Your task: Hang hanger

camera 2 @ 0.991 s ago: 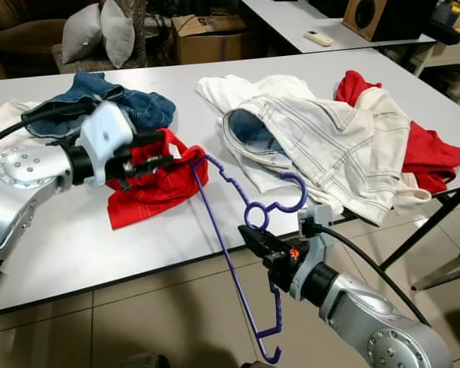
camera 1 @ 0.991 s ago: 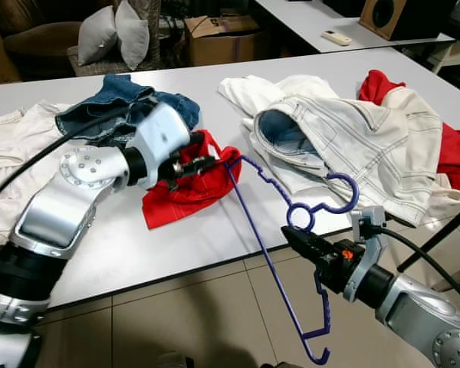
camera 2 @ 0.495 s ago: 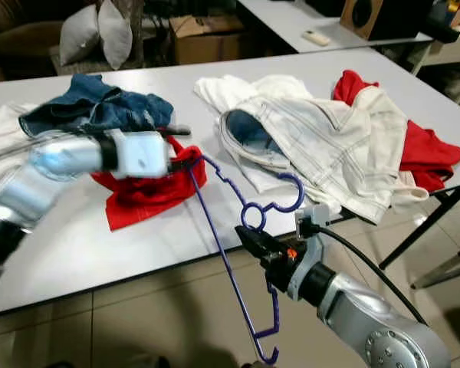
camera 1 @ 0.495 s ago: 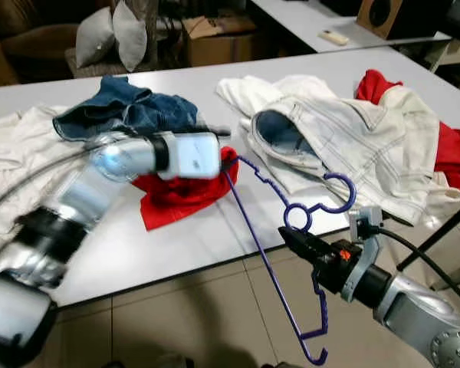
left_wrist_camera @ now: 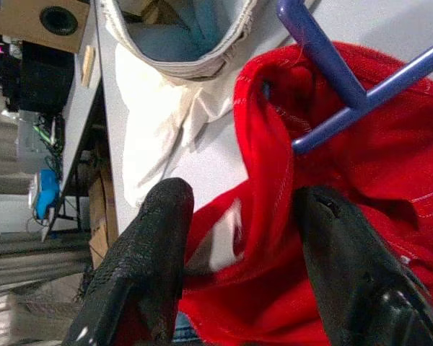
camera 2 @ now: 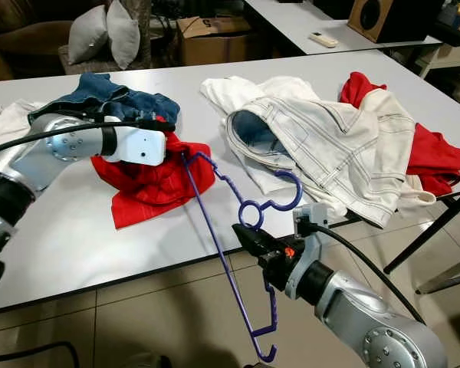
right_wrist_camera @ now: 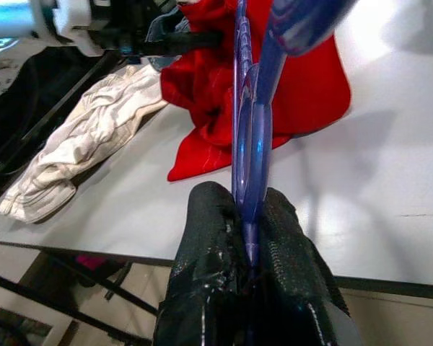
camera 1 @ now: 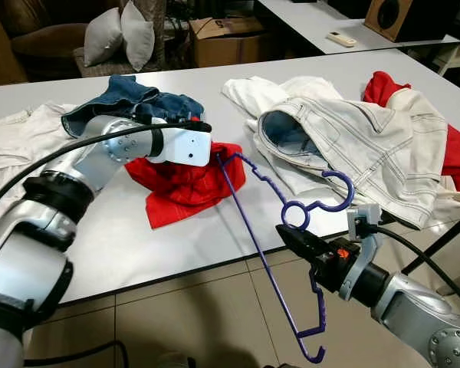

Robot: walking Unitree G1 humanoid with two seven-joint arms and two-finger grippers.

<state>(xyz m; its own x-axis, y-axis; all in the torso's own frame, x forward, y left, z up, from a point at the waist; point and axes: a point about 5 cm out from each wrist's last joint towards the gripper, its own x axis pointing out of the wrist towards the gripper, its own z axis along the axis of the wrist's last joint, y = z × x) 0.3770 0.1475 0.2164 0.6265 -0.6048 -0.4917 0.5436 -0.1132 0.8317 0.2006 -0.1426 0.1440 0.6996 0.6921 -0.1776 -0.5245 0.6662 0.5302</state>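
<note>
Step in hand, by the look of it: threading the purple hanger (camera 1: pixel 264 230) into the red garment (camera 1: pixel 185 182).

Right end effector (camera 1: pixel 297 239) clamped on hanger just below the hook loop, off the near edge of the bench (camera 1: pixel 123 245); pinch confirmed in the right wrist view, fingers (right_wrist_camera: pixel 209 245) tight on the plastic. Far hanger shoulder up on the bench, touching the red garment; other shoulder hanging below the near edge, over the floor.

Left end effector (left_wrist_camera: pixel 238 238) at the red garment, mid-bench, fingers (left_wrist_camera: pixel 155 252) spread wide with a red fold between them, not yet gripped. Hanger tip just beside that fold.

Next probably: close left on the collar or opening, hold it open, then push the hanger shoulder in with the right. Needs a firm pinch on one layer only.

Nearby: blue jeans (camera 1: pixel 130 103) behind, white jeans (camera 1: pixel 353 146) toward the right edge.
</note>
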